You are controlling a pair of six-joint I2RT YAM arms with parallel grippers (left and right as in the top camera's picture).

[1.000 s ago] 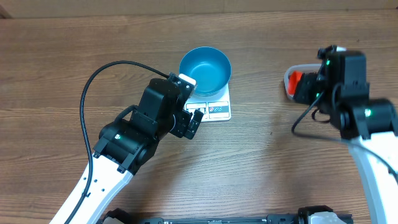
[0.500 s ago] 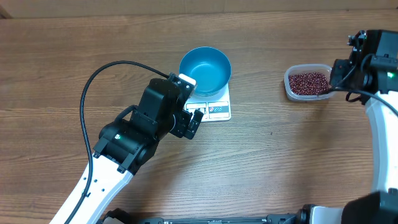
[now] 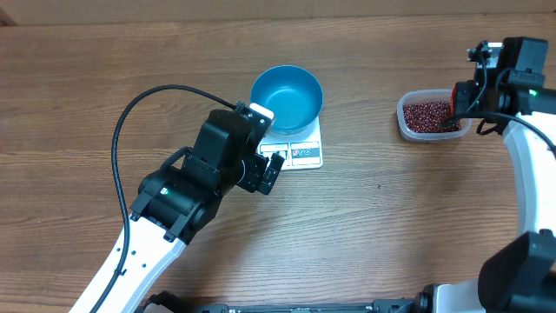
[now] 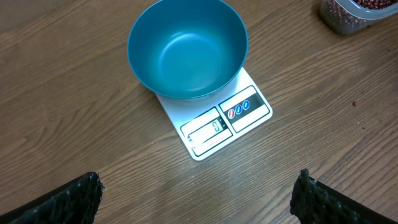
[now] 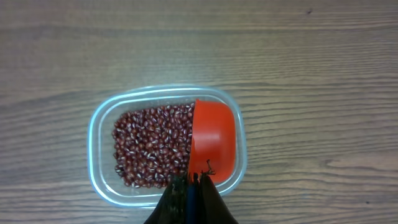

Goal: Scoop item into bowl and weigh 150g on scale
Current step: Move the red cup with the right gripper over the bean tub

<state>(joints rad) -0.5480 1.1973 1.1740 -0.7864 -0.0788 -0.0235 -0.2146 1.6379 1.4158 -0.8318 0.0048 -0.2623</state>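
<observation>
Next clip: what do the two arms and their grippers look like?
The left arm and right arm have white lower links and black blocky upper housings. A black cable loops off the left one. The left gripper has black, rough-textured fingers; the right gripper is black too, narrow-tipped.

Overhead and left wrist both overlook the bowl [image 3: 287, 96].

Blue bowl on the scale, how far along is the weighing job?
Done: the bowl sits on the scale, empty. In hand: the right gripper, shut on the red scoop, has it above the tub of beans, with none loaded. To do: scooping, pouring, weighing. The left gripper is open by the scale.
</observation>
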